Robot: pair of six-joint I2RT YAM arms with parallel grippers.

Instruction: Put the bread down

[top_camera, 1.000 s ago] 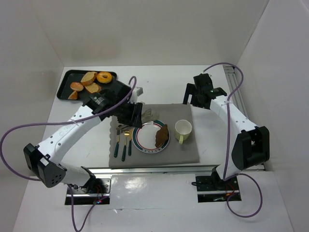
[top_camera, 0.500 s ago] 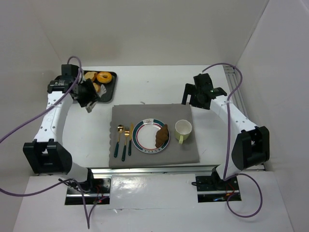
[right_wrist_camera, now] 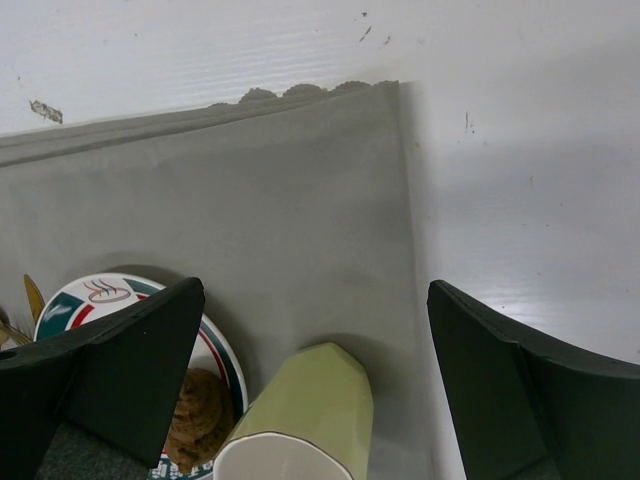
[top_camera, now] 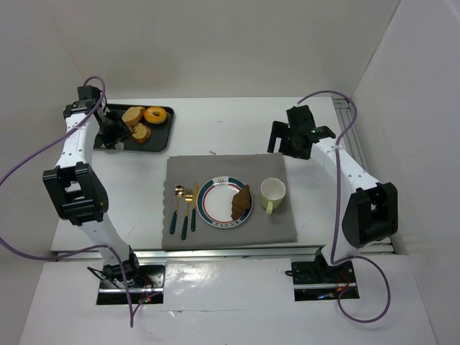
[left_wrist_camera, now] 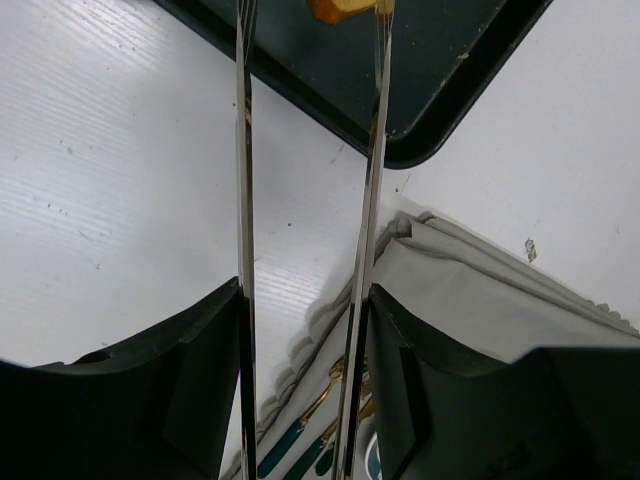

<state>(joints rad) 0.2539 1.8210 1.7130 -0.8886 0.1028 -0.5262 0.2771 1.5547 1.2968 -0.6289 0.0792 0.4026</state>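
Observation:
A brown bread piece (top_camera: 243,201) lies on the striped plate (top_camera: 215,205) on the grey placemat (top_camera: 230,169). More bread (top_camera: 135,115) and a ring-shaped pastry (top_camera: 154,113) lie on the black tray (top_camera: 164,128) at the far left. My left gripper (top_camera: 111,135) is over the tray's left end and is shut on metal tongs (left_wrist_camera: 243,200). The tong blades stand apart, and an orange bread piece (left_wrist_camera: 345,8) shows at their tips. My right gripper (top_camera: 282,140) is open and empty above the placemat's far right corner.
A pale green cup (top_camera: 273,192) stands right of the plate and shows in the right wrist view (right_wrist_camera: 310,410). A gold spoon, fork and knife (top_camera: 185,208) lie left of the plate. White walls close in the table on three sides.
My left arm has swung from above the plate back to the tray at the far left, still holding the tongs. The right arm has barely moved.

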